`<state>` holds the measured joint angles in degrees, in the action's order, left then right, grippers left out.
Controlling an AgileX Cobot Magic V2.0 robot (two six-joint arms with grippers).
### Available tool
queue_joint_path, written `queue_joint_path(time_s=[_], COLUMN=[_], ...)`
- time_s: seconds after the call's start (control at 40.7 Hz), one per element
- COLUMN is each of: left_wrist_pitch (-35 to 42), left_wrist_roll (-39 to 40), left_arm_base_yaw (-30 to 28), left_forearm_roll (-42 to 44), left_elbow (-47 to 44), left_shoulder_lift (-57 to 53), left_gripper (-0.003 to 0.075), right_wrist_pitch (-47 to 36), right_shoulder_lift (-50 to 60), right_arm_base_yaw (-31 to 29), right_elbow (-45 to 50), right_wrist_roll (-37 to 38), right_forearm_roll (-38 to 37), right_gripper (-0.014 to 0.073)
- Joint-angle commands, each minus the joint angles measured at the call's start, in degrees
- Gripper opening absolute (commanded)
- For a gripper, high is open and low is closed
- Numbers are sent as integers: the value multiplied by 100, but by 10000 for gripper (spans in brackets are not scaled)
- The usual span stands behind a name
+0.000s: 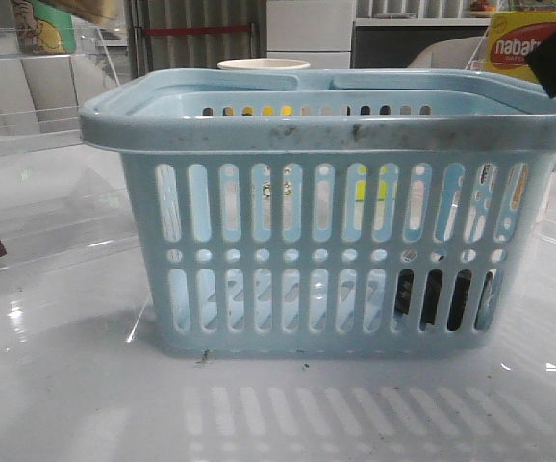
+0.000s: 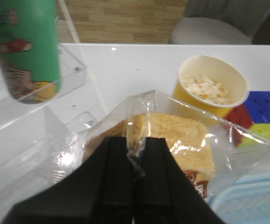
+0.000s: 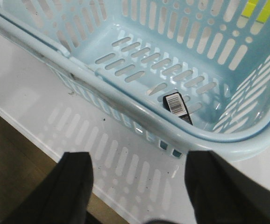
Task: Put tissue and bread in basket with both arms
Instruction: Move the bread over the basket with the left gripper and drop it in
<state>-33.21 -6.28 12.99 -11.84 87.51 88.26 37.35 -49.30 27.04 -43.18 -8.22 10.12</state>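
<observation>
Tissue (image 3: 178,106), dark pack with white barcode label, lies on the floor of the basket (image 1: 331,130), in a corner by the slotted wall; nothing else visible inside. Basket sits mid-table (image 1: 76,395). Bread (image 2: 172,140) in clear wrap is pinched by the left end effector (image 2: 134,154), fingers pressed together on the plastic, outside the basket beside its rim. Right end effector (image 3: 139,186) spread wide, holding nothing, above the table edge next to the basket. Yellow paper cup (image 2: 212,84) holds pale bits; puzzle cube (image 2: 259,116) touching it; green can (image 2: 25,46) nearby.
</observation>
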Motion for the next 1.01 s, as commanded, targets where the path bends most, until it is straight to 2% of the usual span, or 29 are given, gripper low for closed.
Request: queue_joint_path(time_s=[0.0,0.27,0.442,0.663,0.737,0.81,0.933,0.982], left_wrist_pitch=[178,-181,-267,-450,-452,-452,-489,-502], left_wrist_roll=[-166,-435,-435,-435,-435,-435,-435,-435], left_arm_base_yaw=[509,1734,2104,2297,2297,2297,2297,2297], left_forearm_roll=[-75,-75,-75,-75,-75,-88,-96,-96], left_elbow=[221,195,195,195,195,195,195,195], left_shoulder_lift=[-299,-60,273,701,803,876,897,885], left_gripper=[92,92,92,97,132,209,382,414], right_wrist_pitch=[-343,-343,-343,-343,-343,-343,-343,-343], right_shoulder_lift=[36,36,36,36,36,36,36,36], right_arm_base_yaw=[-11,-11,-11,-11,-11,-11,-11,-11], right_elbow=[-150,-150,-150,-150,-150,-150,-150,-150], right_wrist_roll=[-64,-64,-64,-64,-64,-64,-64,-64], right_forearm_roll=[-15,-15,-15,-15,-15,-15,-15,-15], right_gripper=[521,521,521,521,521,521,521,521])
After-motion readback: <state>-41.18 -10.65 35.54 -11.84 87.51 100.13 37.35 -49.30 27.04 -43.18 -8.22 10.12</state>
